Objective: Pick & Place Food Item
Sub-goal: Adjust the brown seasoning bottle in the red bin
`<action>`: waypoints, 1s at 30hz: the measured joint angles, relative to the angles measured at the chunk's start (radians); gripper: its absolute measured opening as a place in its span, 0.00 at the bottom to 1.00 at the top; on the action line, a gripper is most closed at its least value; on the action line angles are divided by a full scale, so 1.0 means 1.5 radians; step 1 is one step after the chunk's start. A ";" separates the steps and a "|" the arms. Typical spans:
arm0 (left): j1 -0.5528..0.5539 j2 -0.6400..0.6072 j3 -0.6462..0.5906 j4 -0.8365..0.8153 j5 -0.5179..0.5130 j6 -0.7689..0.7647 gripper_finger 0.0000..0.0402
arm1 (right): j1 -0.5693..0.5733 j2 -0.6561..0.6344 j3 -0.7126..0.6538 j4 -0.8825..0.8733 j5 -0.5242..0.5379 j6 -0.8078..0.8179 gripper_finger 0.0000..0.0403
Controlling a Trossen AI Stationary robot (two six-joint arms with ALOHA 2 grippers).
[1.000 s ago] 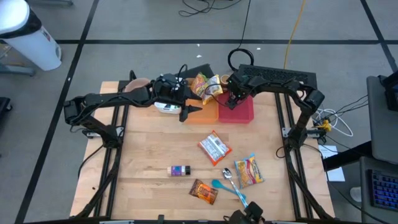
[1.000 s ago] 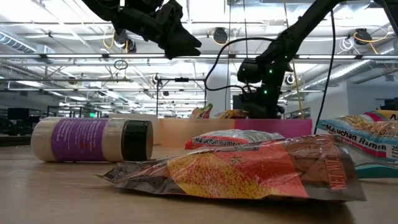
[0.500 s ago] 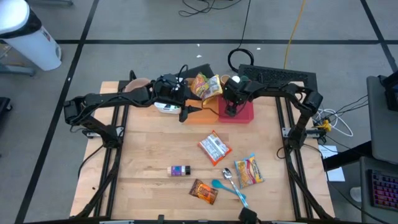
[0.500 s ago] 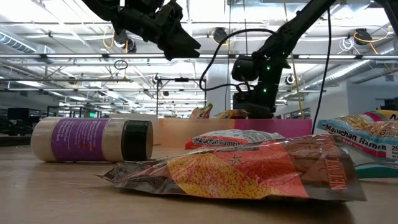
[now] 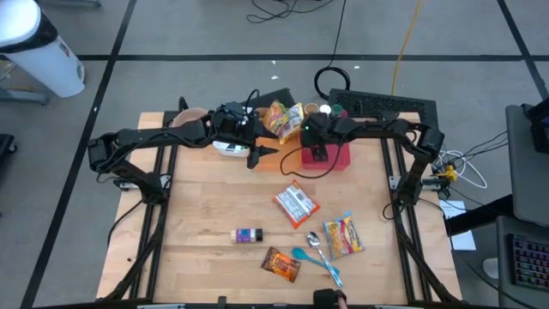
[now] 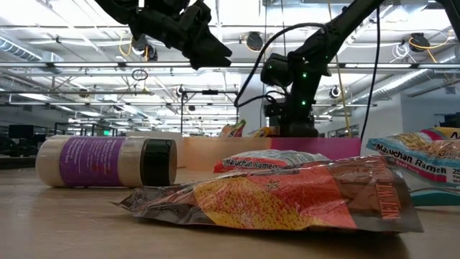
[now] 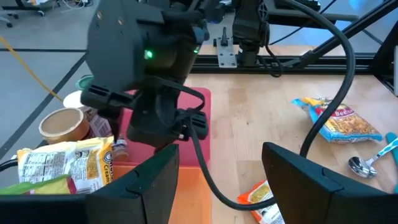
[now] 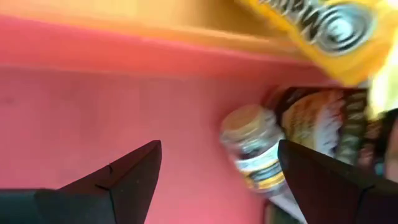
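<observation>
My right gripper [image 5: 316, 154] hangs open and empty over the pink tray [image 5: 336, 158] at the far middle of the table, fingers slanting down. Its wrist view shows the tray's pink floor [image 8: 93, 118], a small jar [image 8: 255, 152] lying there and a yellow packet [image 8: 311, 25] beyond. My left gripper [image 5: 257, 157] waits open and empty, raised above the orange tray [image 5: 287, 156]. On the table lie a ramen packet [image 5: 296, 205], a yellow-red packet [image 5: 343, 234], a brown-orange snack bag [image 5: 281, 263] and a purple jar [image 5: 247, 235] on its side.
Yellow snack packets [image 5: 287, 117] and jars [image 5: 324, 109] crowd the far ends inside the trays. A white labelled item [image 5: 228, 148] sits under the left arm. Two spoons [image 5: 319, 255] lie near the front edge. Bare wood [image 5: 197, 197] stretches across the table's middle left.
My right gripper has moved toward the table's left over the pink tray and rolled about its own axis, staying open. My left arm has kept still.
</observation>
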 joint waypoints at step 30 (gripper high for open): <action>-0.010 0.000 0.000 0.001 0.001 0.003 0.60 | -0.056 0.014 0.002 -0.031 -0.067 -0.059 0.78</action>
